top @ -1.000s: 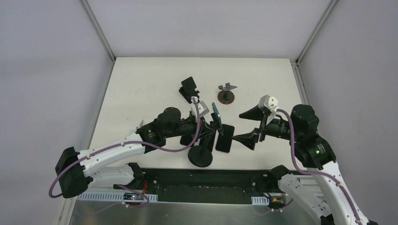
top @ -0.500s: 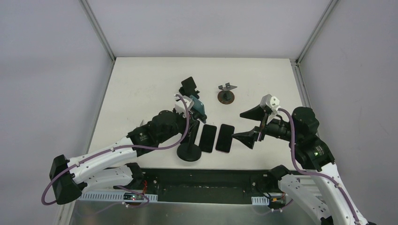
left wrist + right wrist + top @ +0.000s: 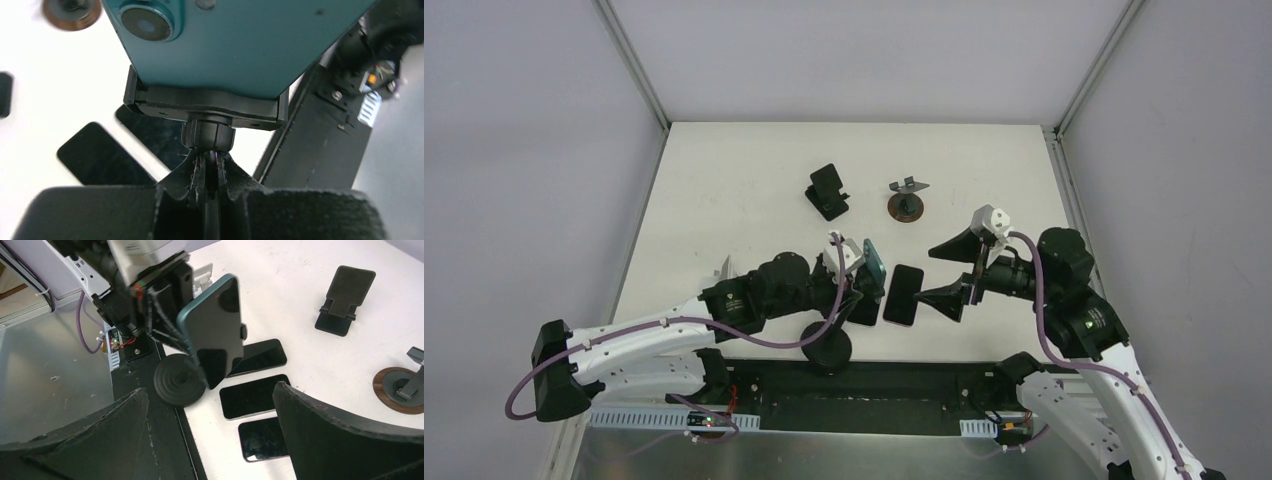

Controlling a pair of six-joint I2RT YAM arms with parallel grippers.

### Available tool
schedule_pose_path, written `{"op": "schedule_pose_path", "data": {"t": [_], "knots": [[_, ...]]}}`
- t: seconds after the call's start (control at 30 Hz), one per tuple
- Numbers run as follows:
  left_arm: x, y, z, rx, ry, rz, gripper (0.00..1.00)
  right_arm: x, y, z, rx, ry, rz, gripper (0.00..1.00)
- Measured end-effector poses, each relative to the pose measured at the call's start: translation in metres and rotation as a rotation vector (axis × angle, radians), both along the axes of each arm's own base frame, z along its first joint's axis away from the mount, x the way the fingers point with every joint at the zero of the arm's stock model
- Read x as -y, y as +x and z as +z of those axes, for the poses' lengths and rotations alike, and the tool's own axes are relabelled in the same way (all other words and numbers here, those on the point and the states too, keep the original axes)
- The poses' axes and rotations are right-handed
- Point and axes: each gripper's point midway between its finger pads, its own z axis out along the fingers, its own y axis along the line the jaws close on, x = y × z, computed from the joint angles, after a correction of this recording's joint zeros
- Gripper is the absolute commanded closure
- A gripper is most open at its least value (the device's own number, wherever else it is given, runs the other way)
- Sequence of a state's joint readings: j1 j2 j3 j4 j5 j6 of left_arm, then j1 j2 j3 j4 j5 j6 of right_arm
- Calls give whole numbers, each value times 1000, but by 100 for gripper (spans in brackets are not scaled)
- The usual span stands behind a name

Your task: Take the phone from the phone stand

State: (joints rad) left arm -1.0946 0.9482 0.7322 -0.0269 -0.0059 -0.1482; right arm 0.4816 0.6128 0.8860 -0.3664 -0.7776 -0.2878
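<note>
Top view: on a white table (image 3: 724,200) between grey walls, the teal phone (image 3: 874,268) sits edge-on in the phone stand (image 3: 828,350) at lower centre. The stand's base overhangs the near edge. The left gripper (image 3: 852,295) clamps the stem, its arm low. The right gripper (image 3: 932,275) is spread wide, just right of the phone.

Left wrist view: the phone's back fills the top, with the fingers (image 3: 197,175) pinching the stem.

Right wrist view: the phone's long axis is near upright, its screen faces the camera, and dark phones (image 3: 252,396) lie flat beneath.
</note>
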Motion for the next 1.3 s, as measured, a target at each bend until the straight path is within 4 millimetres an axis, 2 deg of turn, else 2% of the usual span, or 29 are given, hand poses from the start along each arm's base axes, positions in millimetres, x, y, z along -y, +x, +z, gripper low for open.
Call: {"op": "schedule_pose_path", "data": {"t": [0.13,0.23,0.43,0.57,0.63,0.8,1.1,1.3], "knots": [[11,-24,-1,42,25,-124,100,2,3,-8,-21,3,-35,1],[15,-33,-1,74,40,-179,100,5,6,-9,-25,20,-80,1],[14,-33,-2,103,57,-196,100,13,9,-10,-114,9,-166,1],[14,-33,-2,106,62,-200,100,12,13,-7,-144,-21,-172,1],[14,-34,-2,109,64,-206,100,12,12,-12,-138,-25,-160,1],[16,-41,0,109,54,-252,100,10,-10,-36,-94,-32,-44,1],[24,-68,6,83,18,-414,100,-10,-40,-21,54,6,246,1],[29,-76,21,85,-21,-467,100,-29,-48,-32,89,-35,340,1]]}}
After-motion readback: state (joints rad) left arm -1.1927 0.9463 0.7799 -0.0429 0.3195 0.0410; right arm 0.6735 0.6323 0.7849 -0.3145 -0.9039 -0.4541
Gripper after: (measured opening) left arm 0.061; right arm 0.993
